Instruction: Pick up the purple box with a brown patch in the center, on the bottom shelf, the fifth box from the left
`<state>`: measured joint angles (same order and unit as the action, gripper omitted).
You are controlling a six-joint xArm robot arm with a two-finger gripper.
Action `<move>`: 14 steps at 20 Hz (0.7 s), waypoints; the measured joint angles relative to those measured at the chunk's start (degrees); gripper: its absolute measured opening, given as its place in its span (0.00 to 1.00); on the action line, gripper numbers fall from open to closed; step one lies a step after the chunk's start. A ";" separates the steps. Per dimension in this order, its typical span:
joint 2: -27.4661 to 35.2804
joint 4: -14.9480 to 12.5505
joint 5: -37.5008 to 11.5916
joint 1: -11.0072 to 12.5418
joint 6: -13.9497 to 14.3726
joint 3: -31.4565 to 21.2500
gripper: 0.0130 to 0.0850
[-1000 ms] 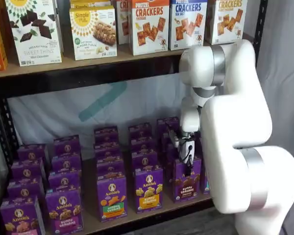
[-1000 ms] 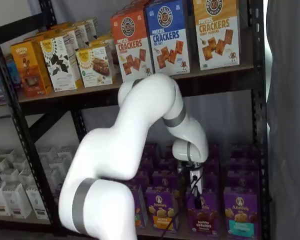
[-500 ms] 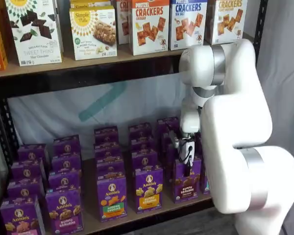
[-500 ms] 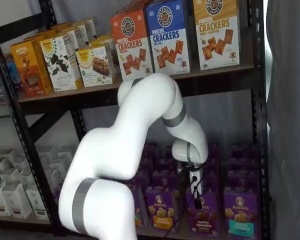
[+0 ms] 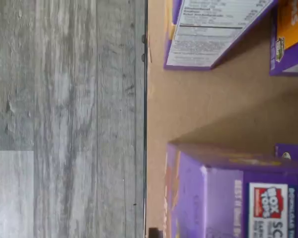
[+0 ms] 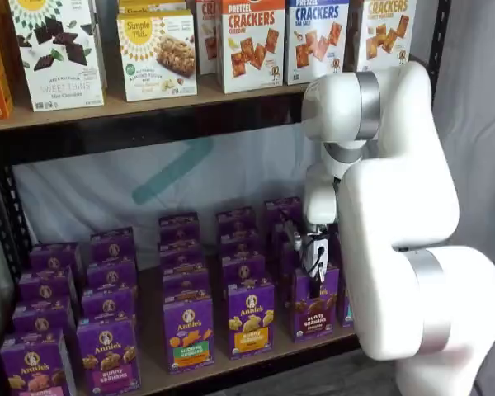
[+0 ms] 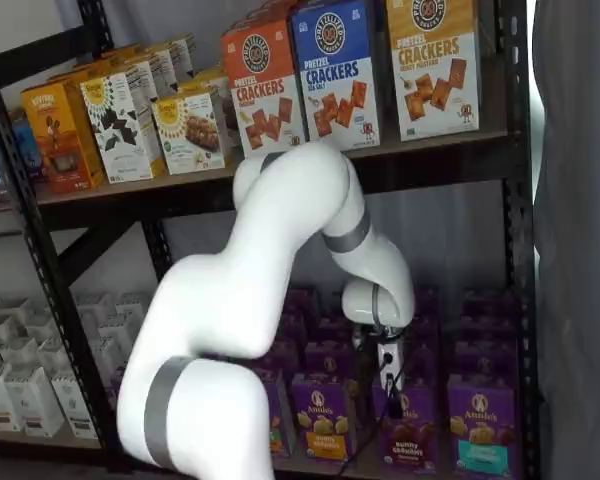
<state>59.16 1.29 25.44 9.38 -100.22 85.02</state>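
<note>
Desk: Where's the target?

Operator: Purple box with the brown patch, front row of the bottom shelf. My tool is already down at it; grip state unclear. I'd keep straight, squarely astride it.

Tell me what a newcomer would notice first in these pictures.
The big white arm fills the front of both shelf views, bent down toward the bottom shelf. Its gripper hangs right at the purple box with a brown patch in the front row; whether the fingers are closed cannot be told. Above, the cracker boxes in orange, blue and yellow line the upper shelf.
</note>
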 joint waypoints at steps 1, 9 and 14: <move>-0.13 -0.04 -0.17 0.00 0.04 -0.28 0.50; -0.98 0.64 -1.48 0.01 -0.61 -2.13 0.33; -1.44 0.89 -2.10 -0.06 -0.79 -2.97 0.28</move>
<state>57.72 2.18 23.35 9.33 -101.01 82.05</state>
